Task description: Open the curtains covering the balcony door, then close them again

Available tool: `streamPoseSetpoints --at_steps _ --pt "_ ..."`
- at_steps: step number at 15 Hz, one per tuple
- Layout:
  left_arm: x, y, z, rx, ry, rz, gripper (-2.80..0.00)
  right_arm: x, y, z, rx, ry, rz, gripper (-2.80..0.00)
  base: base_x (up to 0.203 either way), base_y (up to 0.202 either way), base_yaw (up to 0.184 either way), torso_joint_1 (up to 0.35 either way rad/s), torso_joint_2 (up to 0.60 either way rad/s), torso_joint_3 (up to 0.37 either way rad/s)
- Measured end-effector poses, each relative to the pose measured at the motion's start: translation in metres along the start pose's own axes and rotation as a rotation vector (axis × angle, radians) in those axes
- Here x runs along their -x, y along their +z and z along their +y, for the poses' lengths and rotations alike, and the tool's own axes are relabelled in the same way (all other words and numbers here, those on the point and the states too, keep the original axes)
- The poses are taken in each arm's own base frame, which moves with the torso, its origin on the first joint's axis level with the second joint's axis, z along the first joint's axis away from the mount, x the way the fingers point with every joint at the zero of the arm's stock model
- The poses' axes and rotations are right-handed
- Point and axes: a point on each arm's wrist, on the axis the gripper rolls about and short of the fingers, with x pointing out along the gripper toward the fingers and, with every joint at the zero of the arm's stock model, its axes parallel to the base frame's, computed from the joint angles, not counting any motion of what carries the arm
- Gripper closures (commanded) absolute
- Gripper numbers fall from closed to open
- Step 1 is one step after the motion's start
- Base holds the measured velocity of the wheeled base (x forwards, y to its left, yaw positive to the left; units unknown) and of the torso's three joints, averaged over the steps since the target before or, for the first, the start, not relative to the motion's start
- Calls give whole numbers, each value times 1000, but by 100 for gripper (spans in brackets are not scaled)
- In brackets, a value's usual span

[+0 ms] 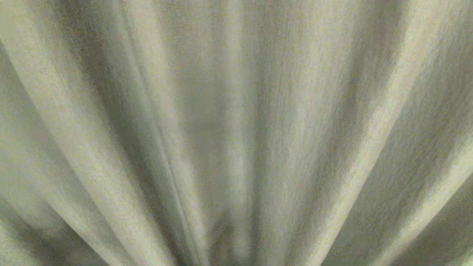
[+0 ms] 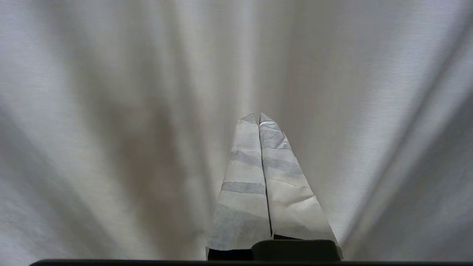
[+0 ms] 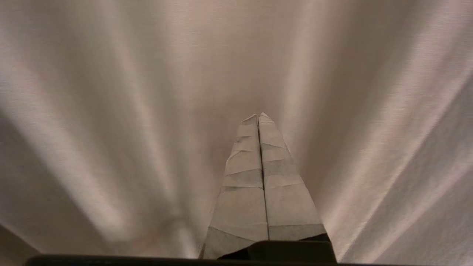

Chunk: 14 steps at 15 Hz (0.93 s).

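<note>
From my head camera I get nothing but the curtains [image 1: 236, 133], thick beige-grey woven drape in fanned pleats filling the view edge to edge; whatever lies behind them is hidden, and neither arm shows there. I can read no writing or labels anywhere. Each of the 2 wrist cameras shows its own hand against the same pleated fabric: the left hand [image 2: 258, 115] and the right hand [image 3: 258, 115] both have their 2 tape-wrapped fingers pressed together, holding nothing.
</note>
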Motion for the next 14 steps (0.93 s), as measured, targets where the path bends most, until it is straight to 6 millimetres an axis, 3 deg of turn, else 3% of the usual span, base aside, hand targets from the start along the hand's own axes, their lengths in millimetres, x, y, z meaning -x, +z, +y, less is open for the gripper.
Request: streamPoseSetpoints --at_steps 14 --pt "0 0 0 -2 0 0 0 0 0 0 0 0 0 0 0 -192 0 3 2 2"
